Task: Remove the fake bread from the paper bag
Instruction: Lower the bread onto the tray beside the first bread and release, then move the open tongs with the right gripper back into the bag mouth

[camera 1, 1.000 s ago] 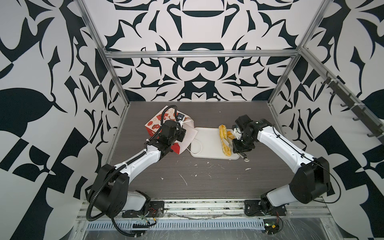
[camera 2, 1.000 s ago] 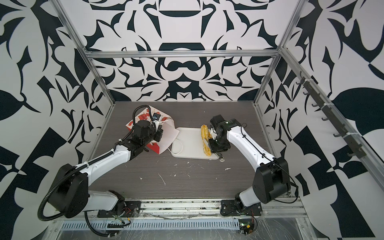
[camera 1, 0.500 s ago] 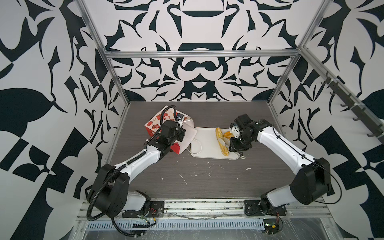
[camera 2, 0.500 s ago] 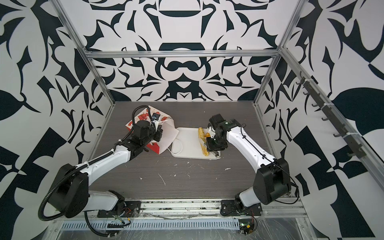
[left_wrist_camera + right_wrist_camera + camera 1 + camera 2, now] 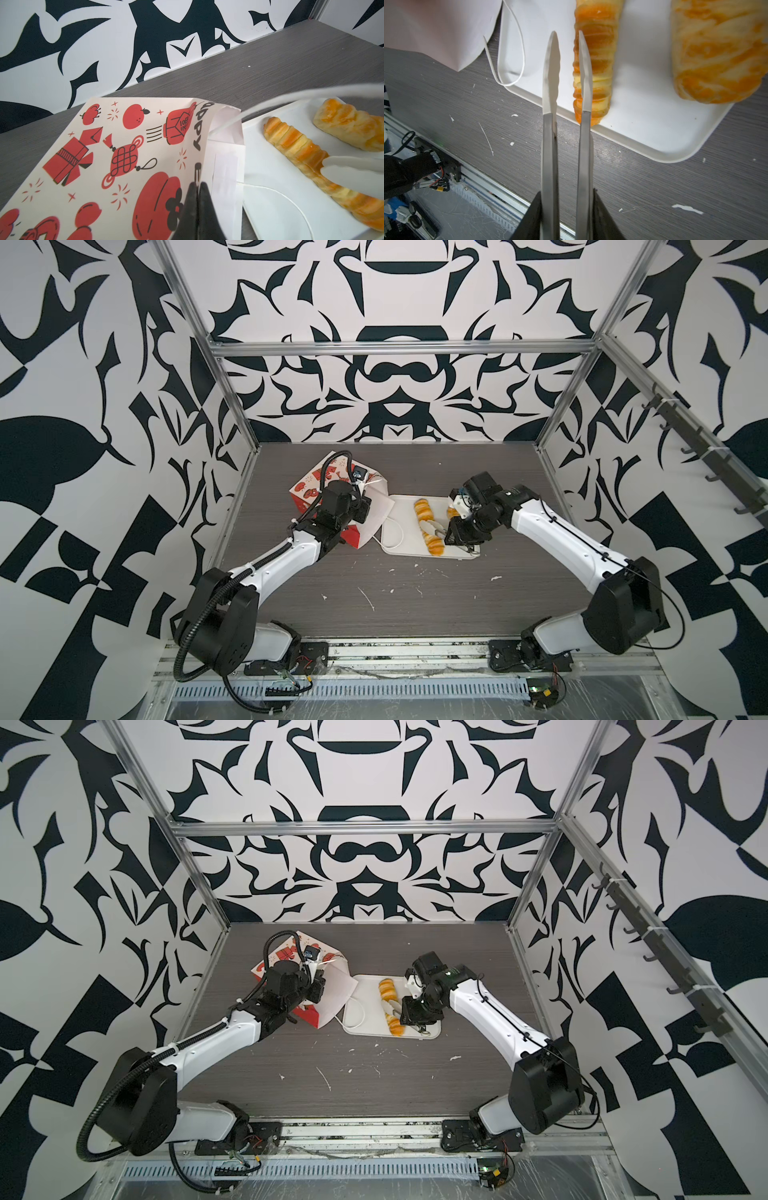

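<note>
Right fingers clenched on my tongs, tips empty, aligned along the long twist on the tray — roll beside. Farther left, my left fingers pinch the paper bag rim, mouth facing the tongs — contents hidden.

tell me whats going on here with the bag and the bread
The left claw is pinched shut on the rim of the paper bag, which lies on the table with its mouth toward the white tray. The right claw grips a pair of tongs; their tips are apart with nothing between them, right at the long twist. That twist and a second pastry lie on the tray, out of the bag. The bag's inside is not visible.
</note>
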`<state>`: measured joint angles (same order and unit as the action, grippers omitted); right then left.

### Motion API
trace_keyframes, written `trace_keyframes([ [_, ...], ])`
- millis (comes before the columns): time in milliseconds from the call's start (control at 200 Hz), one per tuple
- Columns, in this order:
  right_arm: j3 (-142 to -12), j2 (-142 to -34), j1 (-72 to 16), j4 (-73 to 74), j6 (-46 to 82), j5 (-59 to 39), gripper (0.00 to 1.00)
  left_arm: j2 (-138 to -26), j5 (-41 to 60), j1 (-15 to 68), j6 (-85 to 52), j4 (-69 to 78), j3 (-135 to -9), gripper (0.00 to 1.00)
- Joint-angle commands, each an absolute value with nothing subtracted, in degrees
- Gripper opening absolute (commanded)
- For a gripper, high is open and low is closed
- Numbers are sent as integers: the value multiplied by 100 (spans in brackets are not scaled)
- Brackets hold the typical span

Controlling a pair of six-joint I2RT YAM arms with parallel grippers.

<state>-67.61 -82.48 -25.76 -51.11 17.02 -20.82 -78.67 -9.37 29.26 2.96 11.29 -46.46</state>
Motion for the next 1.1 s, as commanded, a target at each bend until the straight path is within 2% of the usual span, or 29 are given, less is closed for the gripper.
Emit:
trace_keyframes([
  [0, -6760, -7910, -2635, -4498, 1910, -2533, 37, -7904, -883, 2892, 211, 1127, -4711, 0],
  [305, -6444, -8333, -2689, -3941, 1964, -2803, 34, -7968, -853, 2892, 202, 1075, -4807, 0],
  [460, -6292, -8401, -2648, -3965, 1842, -2638, 34, -7963, -852, 2892, 202, 1040, -4808, 0],
  [1095, -5722, -7980, -1725, -3981, 1682, -2232, 32, -8028, -791, 2892, 171, 979, -4852, 0],
])
